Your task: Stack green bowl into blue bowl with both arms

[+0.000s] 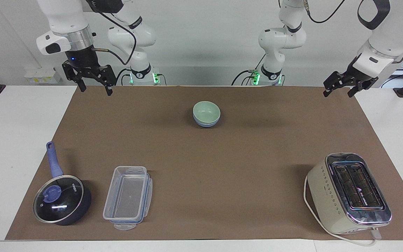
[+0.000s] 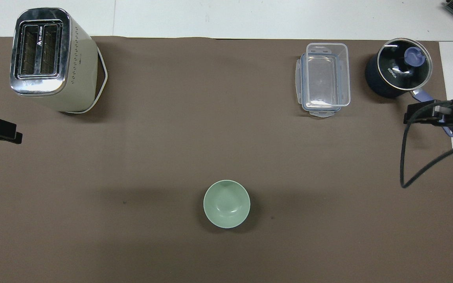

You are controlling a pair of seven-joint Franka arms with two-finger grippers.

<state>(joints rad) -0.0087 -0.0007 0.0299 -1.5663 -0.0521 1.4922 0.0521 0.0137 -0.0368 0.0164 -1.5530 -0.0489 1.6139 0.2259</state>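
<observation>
Brown matting covers the table (image 1: 243,164), where the green bowl (image 1: 206,111) sits nested in the blue bowl (image 1: 206,122). Both the right claw (image 1: 94,89) and left claw (image 1: 338,91) hang spread wide, holding nothing.

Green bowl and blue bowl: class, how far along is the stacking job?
Done: the green bowl sits nested in the blue bowl. In hand: nothing; the right gripper hangs open over the mat's corner, and the left gripper waits open at its own end. Left: nothing visible.
</observation>
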